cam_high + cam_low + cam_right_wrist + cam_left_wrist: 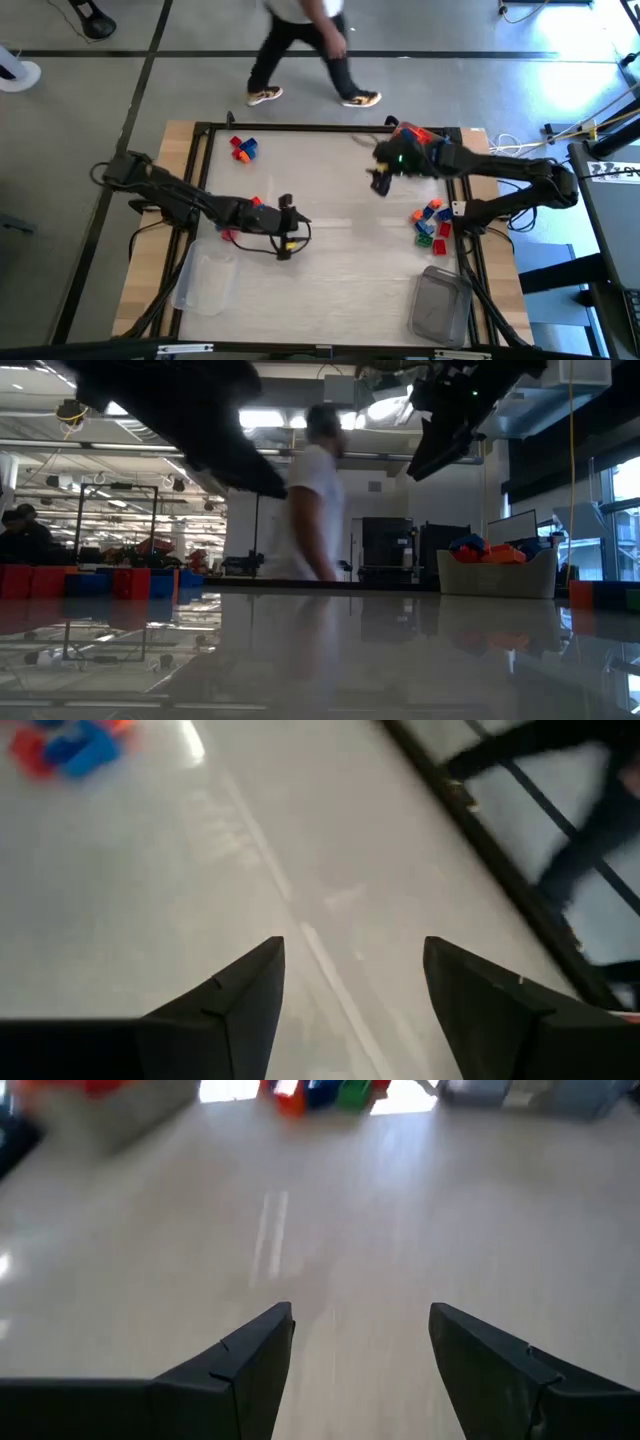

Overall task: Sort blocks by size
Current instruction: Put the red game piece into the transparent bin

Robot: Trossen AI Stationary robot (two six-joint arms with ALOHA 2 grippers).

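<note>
One cluster of blocks [241, 148], red, orange and blue, lies at the table's far left. A second cluster of blocks [431, 222], with green among them, lies by the right edge. My left gripper [298, 228] hovers open over the table's middle, left of centre, with nothing between its fingers [360, 1315]; the right cluster [322, 1092] shows far ahead of it. My right gripper [380, 181] hangs open above the far right of the table, also with nothing in it [353, 948]; the far-left cluster [68, 748] shows ahead of it.
A clear tub [205, 281] stands at the near left and a grey tub [441, 306] at the near right. A pale basket [497, 572] holds orange and blue pieces. A person [300, 45] walks past the table's far side. Bare tabletop lies between the arms.
</note>
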